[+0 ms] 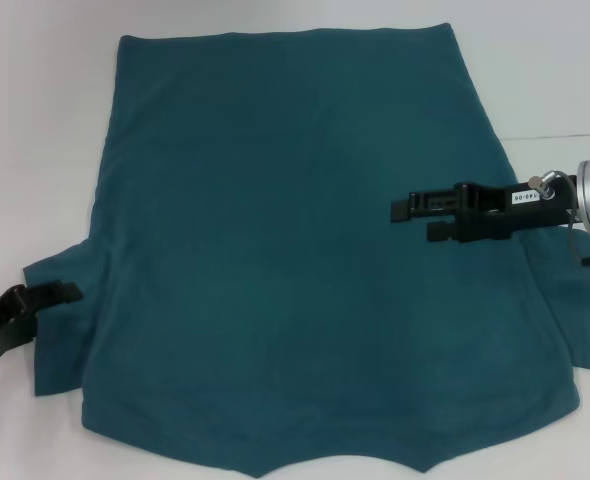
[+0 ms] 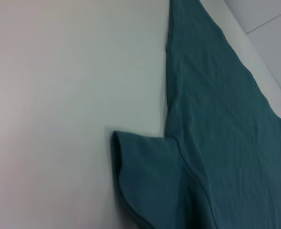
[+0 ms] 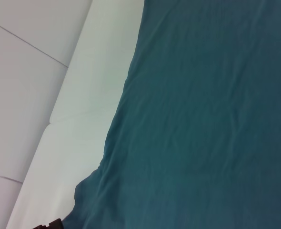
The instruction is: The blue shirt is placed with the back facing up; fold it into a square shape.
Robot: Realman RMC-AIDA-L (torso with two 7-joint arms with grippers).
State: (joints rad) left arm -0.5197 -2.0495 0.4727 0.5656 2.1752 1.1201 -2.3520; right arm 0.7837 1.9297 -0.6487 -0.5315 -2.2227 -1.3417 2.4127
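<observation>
A large dark teal-blue knit T-shirt lies flat on a plain white table, one short sleeve spread sideways from its long straight side seam.

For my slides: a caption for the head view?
Blue shirt spread flat on table; left hand at its sleeve, right hand over it.

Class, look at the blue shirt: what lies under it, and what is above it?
The blue shirt lies flat on the white table. The right gripper hangs above it; the left gripper is at its sleeve. Whatever the cloth covers is hidden.
</observation>
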